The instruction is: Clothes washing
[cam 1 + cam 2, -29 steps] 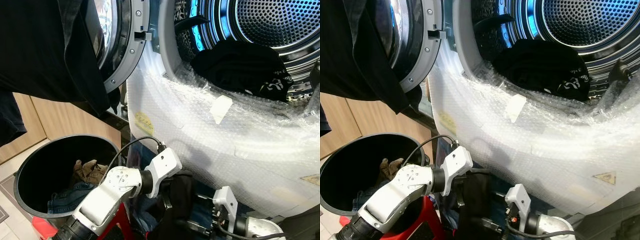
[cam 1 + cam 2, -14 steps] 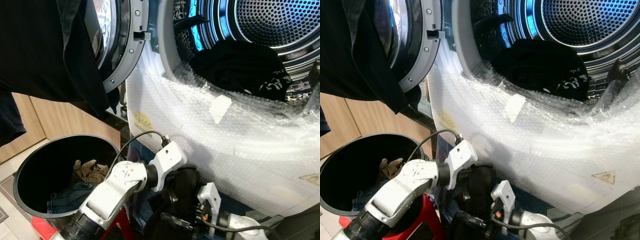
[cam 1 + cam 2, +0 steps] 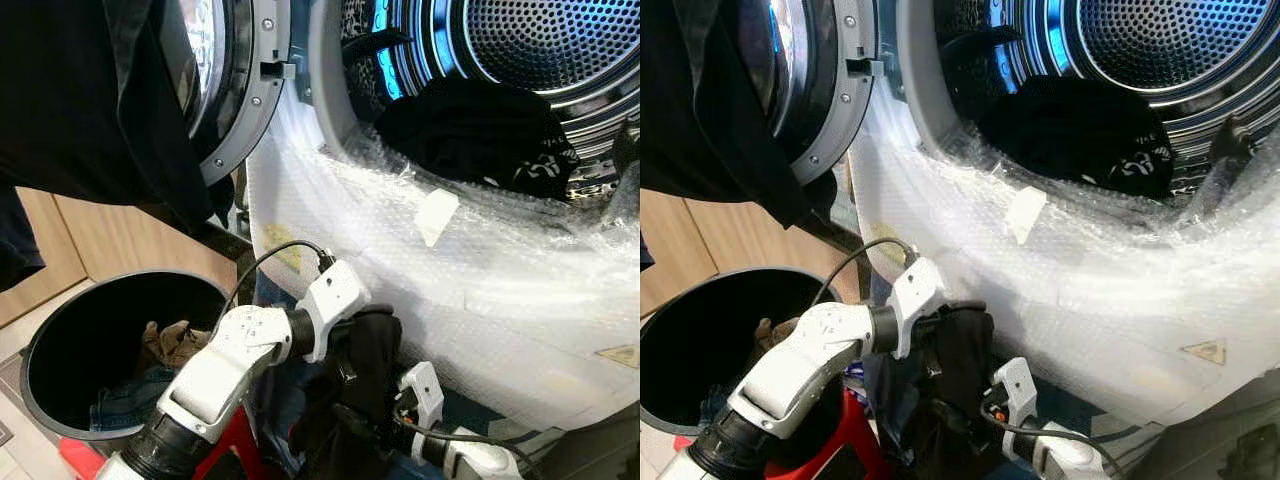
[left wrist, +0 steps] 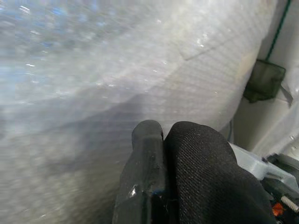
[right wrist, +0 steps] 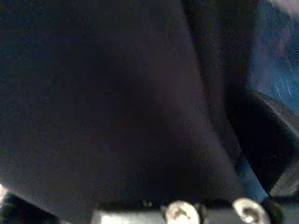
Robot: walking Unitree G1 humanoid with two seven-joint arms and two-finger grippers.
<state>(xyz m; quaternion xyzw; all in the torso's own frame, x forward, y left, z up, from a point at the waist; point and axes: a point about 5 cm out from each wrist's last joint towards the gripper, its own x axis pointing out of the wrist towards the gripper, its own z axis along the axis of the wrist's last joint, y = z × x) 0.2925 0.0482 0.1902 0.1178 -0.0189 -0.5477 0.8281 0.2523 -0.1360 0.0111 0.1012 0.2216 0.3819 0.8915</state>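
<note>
The left arm has risen and the right has dropped since a second ago: the left hand (image 3: 362, 335) now sits higher against the washer front, and the right hand (image 3: 385, 425) has come down and in beneath it, with the black garment (image 3: 365, 375) bunched taller between them. Left hand: fingers pressed onto the garment, one black finger (image 4: 145, 154) seen hard against the dark weave in the left wrist view. Right hand: dark cloth fills its wrist view, so cannot tell whether it pinches or is spread. Garment hangs with its long axis roughly vertical, top at the left hand, tail trailing down toward the right wrist. Washer drum (image 3: 545, 45) lies up and to the robot's right of the left hand, above a front panel wrapped in bubble wrap (image 3: 470, 290); the door (image 3: 235, 90) stands swung open to the left, a dark cloth (image 3: 90, 110) draped over it. Black laundry (image 3: 470, 130) already rests in the drum mouth, just behind the lip. Round black basket (image 3: 60, 330) on the floor to the left, holding a tan item (image 3: 175, 342) and denim (image 3: 125, 405). Left hand is the nearer to the opening; the load likely needs lifting up over the wrapped lip and rightward. Risk: the trailing tail may snag on the wrap.
</note>
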